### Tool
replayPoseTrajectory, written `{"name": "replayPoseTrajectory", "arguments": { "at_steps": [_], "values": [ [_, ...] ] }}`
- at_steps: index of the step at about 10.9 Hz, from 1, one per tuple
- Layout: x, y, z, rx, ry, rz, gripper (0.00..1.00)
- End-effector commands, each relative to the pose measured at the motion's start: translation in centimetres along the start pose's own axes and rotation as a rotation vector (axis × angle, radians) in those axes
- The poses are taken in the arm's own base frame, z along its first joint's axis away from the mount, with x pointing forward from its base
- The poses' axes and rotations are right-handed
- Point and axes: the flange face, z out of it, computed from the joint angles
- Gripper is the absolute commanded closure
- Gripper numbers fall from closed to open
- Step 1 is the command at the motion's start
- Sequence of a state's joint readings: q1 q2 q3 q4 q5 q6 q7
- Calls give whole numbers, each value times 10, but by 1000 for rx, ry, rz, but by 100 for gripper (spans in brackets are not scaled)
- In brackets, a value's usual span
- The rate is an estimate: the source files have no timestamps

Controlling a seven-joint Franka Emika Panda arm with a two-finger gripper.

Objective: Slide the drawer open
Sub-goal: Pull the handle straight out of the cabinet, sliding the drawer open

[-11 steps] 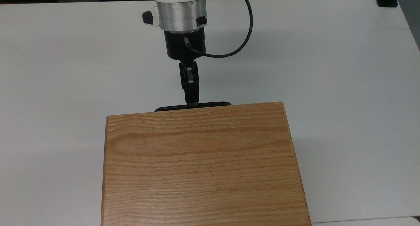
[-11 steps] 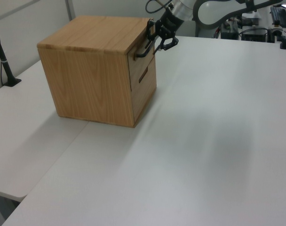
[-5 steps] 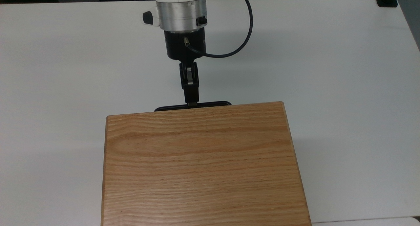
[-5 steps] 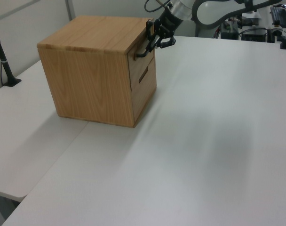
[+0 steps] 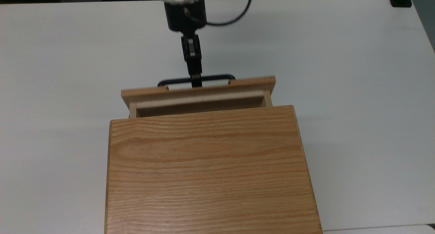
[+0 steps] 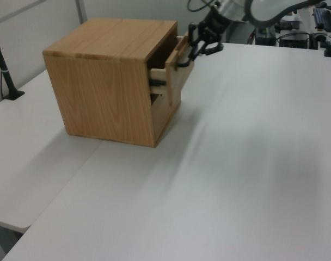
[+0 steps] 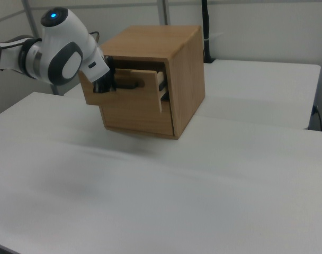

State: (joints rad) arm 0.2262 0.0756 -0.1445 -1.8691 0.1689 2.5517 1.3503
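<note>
The arm reached in from the top view's upper edge, its silver-and-black wrist pointing toward the cabinet and the slim black hand (image 5: 196, 80) angled steeply down over the white desk (image 5: 357, 74). In the right view the white, rounded arm housing (image 7: 65, 50) came from the right view's left and hid much of the hand.

The cabinet (image 5: 210, 172) was a boxy block of light oak with a broad grained top and square edges, standing on the smooth matte desk. The drawer (image 5: 198, 94), of the same oak, had a wide flat front panel and paler inner side walls; it stood partly slid out of the cabinet's upper opening toward the arm. In the left view it jutted from the cabinet's front face, above a second lower front.

A long black bar handle (image 5: 217, 78) with rounded corners ran across the panel. The hand's fingers were closed on this handle near its middle, gripping the bar.
</note>
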Motion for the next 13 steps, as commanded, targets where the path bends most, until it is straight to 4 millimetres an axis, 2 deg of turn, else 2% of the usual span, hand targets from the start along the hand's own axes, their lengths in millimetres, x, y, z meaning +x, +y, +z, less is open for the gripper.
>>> {"name": "replayPoseTrajectory", "arguments": {
  "at_steps": [1,5,6,7,8,11,13],
  "values": [
    [-2,32,-66,64,-53,-96,100],
    [6,58,-86,0,-120,-139,97],
    [6,60,-84,-19,-129,-142,84],
    [5,60,-83,-29,-133,-144,34],
    [5,60,-82,-39,-136,-148,0],
    [-1,66,-82,-120,-192,-298,0],
    [-1,63,-98,-193,-246,-427,0]
  ]
}}
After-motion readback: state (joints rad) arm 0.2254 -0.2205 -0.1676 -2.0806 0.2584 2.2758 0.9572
